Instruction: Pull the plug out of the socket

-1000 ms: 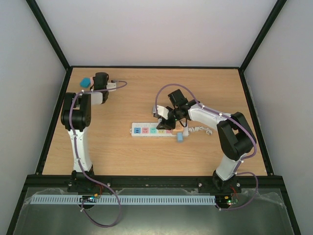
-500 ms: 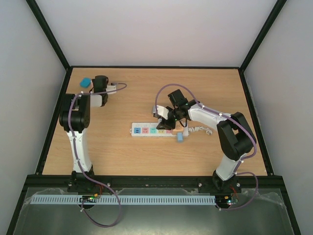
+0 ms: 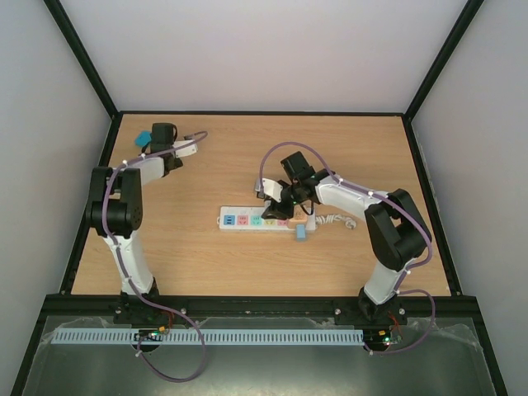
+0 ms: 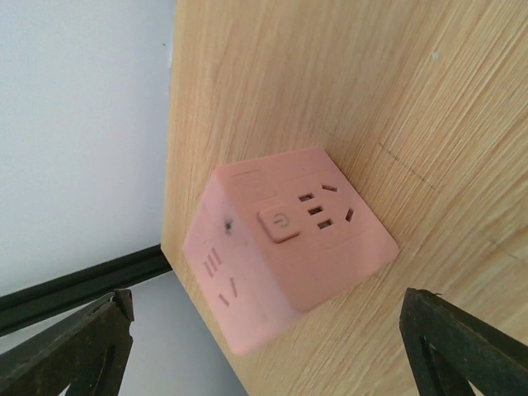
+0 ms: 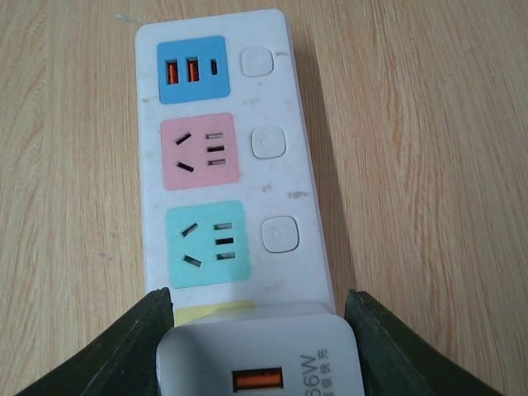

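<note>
1. Socket: the power strip lies flat near the middle of the table, with its white cord curling off the right end.
2. Outlets: the blue USB block, the pink outlet and the green outlet are all empty. The yellow outlet is mostly covered.
3. Plug: a white charger plug with an orange USB port sits on the yellow outlet. No gap shows between its body and the strip face, so I judge it not yet pulled.
4. Right gripper: closed down on the charger plug, one finger against each side. The grasp looks made.
5. Left gripper: jaws spread wide and holding nothing. It hovers at the far-left corner of the table.
6. Below it a cube adapter rests on the wood at the table edge, clear of both fingers and well apart from the strip. It reads pink in the wrist view and teal from above.
7. A small light-blue object lies just beside the strip's near right end. What it is cannot be told.
8. Progress, my judgement: the reach and grip are done. The pull itself is left, and nothing visibly holds the strip down, so it may lift along with the plug.
</note>
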Controlling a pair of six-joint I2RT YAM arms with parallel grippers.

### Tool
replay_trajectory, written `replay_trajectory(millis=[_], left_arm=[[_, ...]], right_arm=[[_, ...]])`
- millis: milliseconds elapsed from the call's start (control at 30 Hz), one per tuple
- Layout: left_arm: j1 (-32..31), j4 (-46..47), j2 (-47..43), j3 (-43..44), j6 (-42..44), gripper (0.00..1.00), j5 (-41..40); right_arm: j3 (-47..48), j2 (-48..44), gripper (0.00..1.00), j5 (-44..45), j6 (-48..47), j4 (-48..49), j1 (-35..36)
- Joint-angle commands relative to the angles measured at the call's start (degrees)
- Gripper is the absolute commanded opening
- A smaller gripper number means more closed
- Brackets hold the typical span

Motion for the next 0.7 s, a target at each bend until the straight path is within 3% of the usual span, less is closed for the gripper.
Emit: replay_trajectory(millis=[0, 333, 667], left_arm=[[0.57, -8.52, -4.83, 0.05, -8.13, 0.91, 6.99], [0.57, -18.27, -15.00, -3.77, -17.79, 0.91, 22.69], [-2.51, -31.70, -23.26, -8.40, -17.44, 0.94, 41.91]], right_arm=[[-0.99, 1.53, 0.22, 0.59, 0.94, -0.41, 1.49], [-0.79, 1.75, 0.21, -0.97, 3.85, 1.45, 2.70], [1.45, 4.91, 0.22, -0.24, 8.76, 2.75, 5.75]])
